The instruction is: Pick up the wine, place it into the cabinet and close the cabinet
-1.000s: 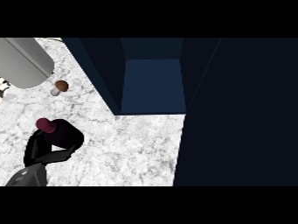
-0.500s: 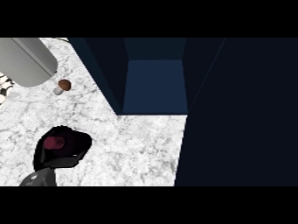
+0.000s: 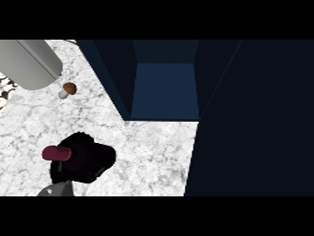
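Lifted higher since a second ago, the wine [image 3: 57,153] now shows its dark red top near the counter's lower left.

Black fingers of the left hand [image 3: 84,159] are curled round the bottle, hiding part of it, above the marble counter [image 3: 152,152]. Well apart, the dark blue cabinet [image 3: 165,90] stands open. A small mushroom [image 3: 67,89] lies beside a grey cylinder [image 3: 23,62].

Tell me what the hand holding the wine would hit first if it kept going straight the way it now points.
The left hand, curled round the wine, points roughly up the view. Going on over the counter, it would probably meet the dark cabinet's near left wall first; the mushroom lies just left of that line. Depth is unclear.
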### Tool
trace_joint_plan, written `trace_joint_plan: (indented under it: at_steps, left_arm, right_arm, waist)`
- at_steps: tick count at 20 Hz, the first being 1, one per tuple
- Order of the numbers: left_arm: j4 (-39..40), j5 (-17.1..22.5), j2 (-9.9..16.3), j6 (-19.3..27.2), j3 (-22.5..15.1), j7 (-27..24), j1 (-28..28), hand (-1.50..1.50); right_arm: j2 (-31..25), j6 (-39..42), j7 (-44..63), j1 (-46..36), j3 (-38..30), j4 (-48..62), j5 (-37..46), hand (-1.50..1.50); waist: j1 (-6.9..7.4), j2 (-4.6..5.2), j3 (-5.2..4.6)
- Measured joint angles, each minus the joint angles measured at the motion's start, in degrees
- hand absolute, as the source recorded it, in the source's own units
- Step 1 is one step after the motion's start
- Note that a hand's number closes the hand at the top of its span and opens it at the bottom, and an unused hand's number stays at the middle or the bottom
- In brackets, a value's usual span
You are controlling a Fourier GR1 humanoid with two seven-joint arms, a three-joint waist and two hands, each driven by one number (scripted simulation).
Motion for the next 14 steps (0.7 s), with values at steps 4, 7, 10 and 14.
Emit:
trace_joint_plan:
  at_steps: [4, 7, 10, 14]
  left_arm:
    - [-13.63, 2.69, -1.55, 3.87, -5.79, 6.75, 5.79, 1.50]
    - [-24.49, 3.75, -2.04, 7.02, -9.97, 12.46, 10.47, 1.50]
    - [-32.54, 3.91, -2.24, 9.82, -12.50, 16.99, 13.06, 1.50]
    - [-38.76, 4.06, -2.40, 16.87, -18.28, 21.85, 12.50, 1.50]
  right_arm:
    - [-0.65, -1.01, 1.05, -1.49, -0.70, -0.15, -0.02, -1.50]
    - [-0.41, -0.89, 0.32, -1.11, -0.50, -0.04, 0.07, -1.50]
    - [-0.70, -0.91, 0.11, -1.24, -1.43, -0.01, 0.03, -1.50]
    - [-0.19, -0.86, -0.59, -0.66, -0.51, 0.05, 0.42, -1.50]
  waist:
    - [-0.10, 0.07, -0.03]
    - [-0.23, 0.15, -0.06]
    - [-0.44, 0.26, -0.09]
    - [-0.75, 0.37, -0.12]
